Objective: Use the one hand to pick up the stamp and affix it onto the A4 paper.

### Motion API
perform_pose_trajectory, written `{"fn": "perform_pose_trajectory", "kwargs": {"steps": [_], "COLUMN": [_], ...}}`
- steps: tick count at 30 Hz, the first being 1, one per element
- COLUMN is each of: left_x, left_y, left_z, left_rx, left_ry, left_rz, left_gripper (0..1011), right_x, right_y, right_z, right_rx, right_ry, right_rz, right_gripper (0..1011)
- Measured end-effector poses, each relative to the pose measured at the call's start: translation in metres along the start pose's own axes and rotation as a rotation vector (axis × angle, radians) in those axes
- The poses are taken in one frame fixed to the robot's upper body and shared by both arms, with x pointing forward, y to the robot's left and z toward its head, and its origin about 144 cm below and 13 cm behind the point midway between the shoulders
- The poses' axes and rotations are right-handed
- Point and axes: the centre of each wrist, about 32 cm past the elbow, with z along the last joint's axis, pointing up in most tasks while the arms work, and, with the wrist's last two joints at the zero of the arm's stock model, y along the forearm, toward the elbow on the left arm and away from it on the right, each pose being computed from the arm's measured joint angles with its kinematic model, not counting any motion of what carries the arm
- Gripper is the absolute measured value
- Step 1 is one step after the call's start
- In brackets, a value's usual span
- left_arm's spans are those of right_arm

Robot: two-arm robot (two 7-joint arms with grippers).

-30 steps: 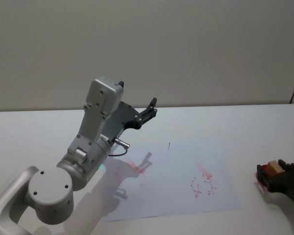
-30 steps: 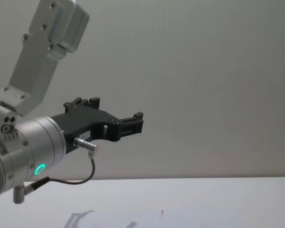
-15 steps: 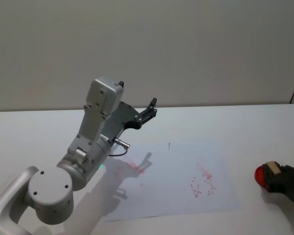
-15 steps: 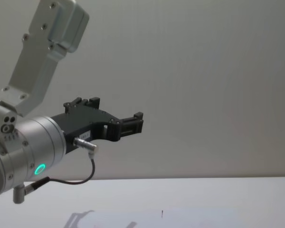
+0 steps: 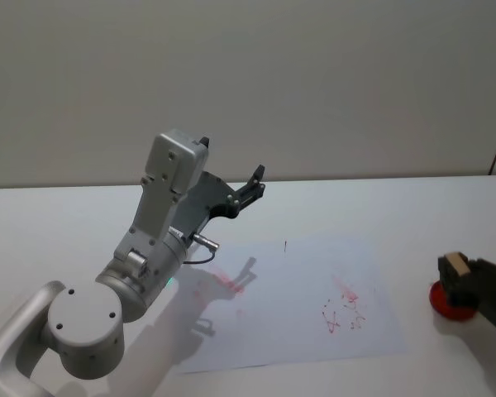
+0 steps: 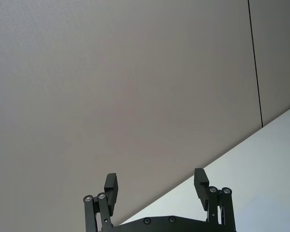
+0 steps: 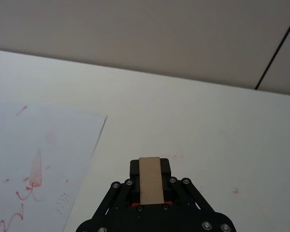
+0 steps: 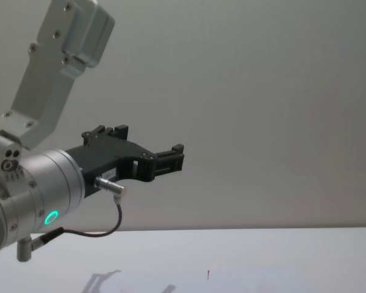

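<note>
Right gripper (image 5: 460,279) sat at the far right edge of the head view, low over the white table (image 5: 413,207). Its black fingers (image 7: 165,166) were closed down to the width of the stamp (image 7: 150,180) and clamped it from both sides. In the right wrist view the stamp stood as a tan upright strip between the two fingertips, its pale flat face toward the camera, with a bit of red showing under its base. In the head view the stamp's tan end stuck out at the gripper's tip.

A red round object (image 5: 443,303) lay on the table right below the gripper in the lower right of the head view. Could not tell whether the stamp or the fingers touched it.

The A4 paper (image 5: 298,281) lay flat in the lower centre of the head view, with red marks at its left side and toward its right side. The stamp was off the sheet, just past its right edge, not touching it.

Left gripper (image 6: 156,186) was held high in the centre-left of the head view, above the paper's upper left corner and pointing toward the wall (image 5: 314,83). Its fingers were spread wide with nothing between them. In the chest view the left arm took up the left side, well above the table.
</note>
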Motion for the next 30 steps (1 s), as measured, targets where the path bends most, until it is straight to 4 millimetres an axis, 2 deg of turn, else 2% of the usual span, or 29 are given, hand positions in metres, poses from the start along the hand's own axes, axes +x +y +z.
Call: {"fn": "perform_pose_trajectory", "kwargs": {"steps": [8, 14, 21, 30], "left_x": [0.000, 0.000, 0.000, 0.000], "left_y": [0.000, 0.000, 0.000, 0.000], "left_z": [0.000, 0.000, 0.000, 0.000], "left_rx": [0.000, 0.000, 0.000, 0.000], "left_ry": [0.000, 0.000, 0.000, 0.000], "left_rz": [0.000, 0.000, 0.000, 0.000], "left_gripper": [1001, 1001, 1001, 1001], "right_x": [-0.002, -0.006, -0.010, -0.016], "right_y": [0.009, 0.025, 0.046, 0.074], "right_z": [0.019, 0.034, 0.042, 0.041], "right_rx": [0.093, 0.162, 0.192, 0.164], "right_ry": [-0.020, -0.028, -0.029, -0.031], "right_rz": [0.059, 0.140, 0.232, 0.338], "right_gripper": [219, 219, 219, 220]}}
